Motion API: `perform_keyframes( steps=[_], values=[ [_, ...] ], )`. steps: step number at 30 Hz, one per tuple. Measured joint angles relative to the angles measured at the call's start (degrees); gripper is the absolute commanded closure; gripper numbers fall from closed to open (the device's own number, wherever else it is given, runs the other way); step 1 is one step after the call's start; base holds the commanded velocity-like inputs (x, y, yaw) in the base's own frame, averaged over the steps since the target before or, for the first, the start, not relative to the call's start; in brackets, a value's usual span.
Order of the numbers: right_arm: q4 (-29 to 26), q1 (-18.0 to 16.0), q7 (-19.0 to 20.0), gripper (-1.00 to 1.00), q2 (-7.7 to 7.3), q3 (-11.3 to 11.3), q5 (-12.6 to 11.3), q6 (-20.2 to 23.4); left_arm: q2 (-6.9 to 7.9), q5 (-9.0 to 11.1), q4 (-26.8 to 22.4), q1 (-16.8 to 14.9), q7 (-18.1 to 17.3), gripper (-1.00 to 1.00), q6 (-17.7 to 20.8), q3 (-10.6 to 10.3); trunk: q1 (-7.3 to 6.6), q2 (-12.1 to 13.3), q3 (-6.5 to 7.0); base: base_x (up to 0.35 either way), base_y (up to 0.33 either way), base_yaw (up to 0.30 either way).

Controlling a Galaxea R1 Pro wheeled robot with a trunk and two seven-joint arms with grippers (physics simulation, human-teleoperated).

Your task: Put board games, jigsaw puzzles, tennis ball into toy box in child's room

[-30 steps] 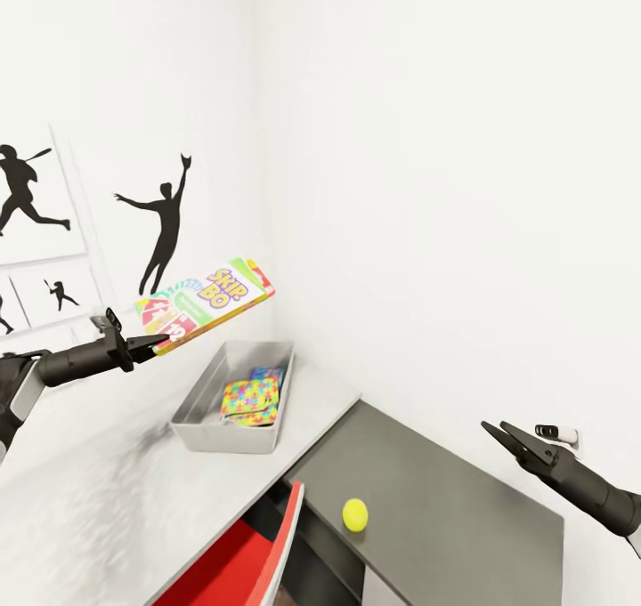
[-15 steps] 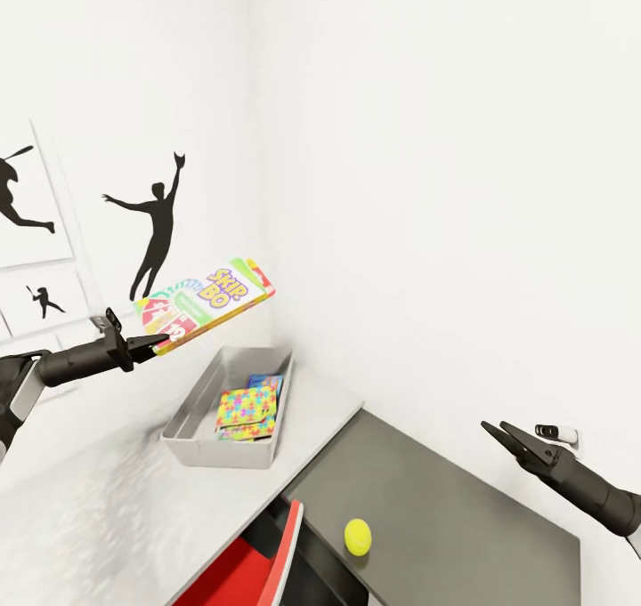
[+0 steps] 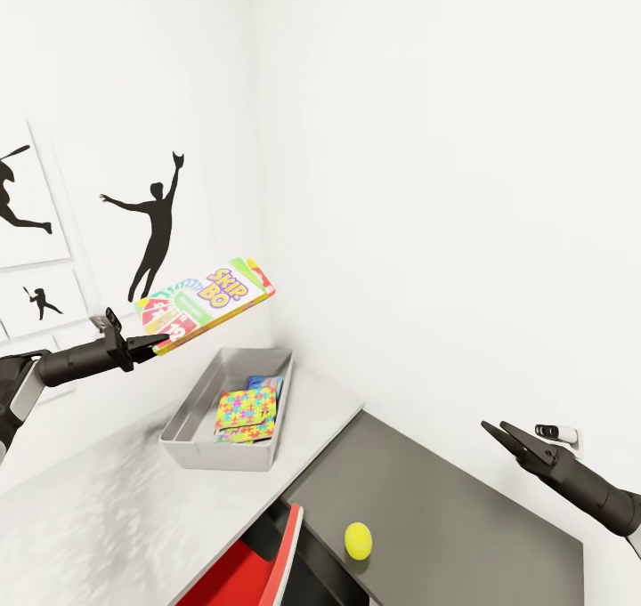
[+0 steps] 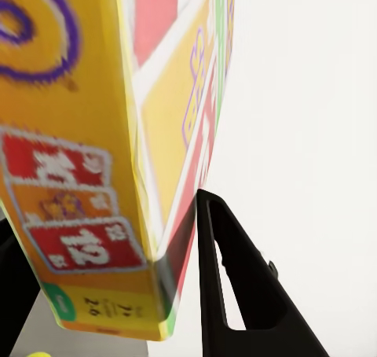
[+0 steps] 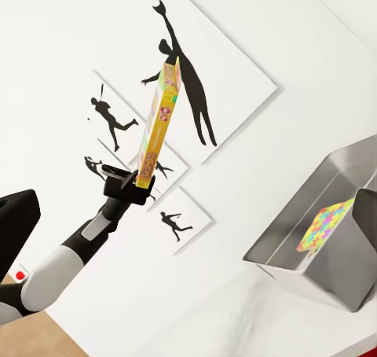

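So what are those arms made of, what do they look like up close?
Both arms are slim dark grey tubes tapering into black grippers: the left gripper and right gripper each have two thin pointed fingers. The left arm has a white section further back. No loose cables show.

The Skip-Bo board game (image 5: pixel 159 125) is being held edge-on in the left gripper (image 5: pixel 135 185), in front of wall pictures (image 5: pixel 206 90). A jigsaw puzzle (image 5: pixel 324 224) is lying inside the toy box (image 5: pixel 302 251) on the table (image 5: pixel 204 322).
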Motion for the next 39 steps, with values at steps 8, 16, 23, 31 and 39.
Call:
perform_keyframes(
  steps=[8,16,23,31,39],
  values=[
    [0.1,0.0,0.0,-1.0,0.0,0.0,0.0,0.0,0.0,0.0,0.0,0.0,0.0,1.0,0.0,0.0,0.0,0.0,0.0,0.0,0.0,0.0],
    [0.2,0.0,0.0,-1.0,0.07,0.0,0.0,-0.1,-0.09,-0.2,0.0,0.0,0.2,1.0,0.0,-0.1,0.0,0.0,0.0,0.0,0.0,0.0],
    [0.2,0.0,-0.1,-1.0,0.22,0.1,0.0,-0.5,-0.64,-0.5,0.1,0.1,1.6,1.0,-0.5,-0.3,0.0,0.0,0.0,0.0,0.0,0.0],
    [0.2,0.0,-0.3,-1.0,0.26,0.1,0.0,-0.5,-3.74,-0.2,0.2,0.2,13.5,1.0,-0.5,-0.1,0.0,0.0,0.0,0.0,0.0,0.0],
    [0.1,0.0,-0.3,-1.0,0.31,0.1,0.1,-0.5,-7.59,0.3,0.2,0.0,23.2,1.0,-0.3,0.2,0.0,0.0,0.0,0.0,0.0,0.0]
  ],
)
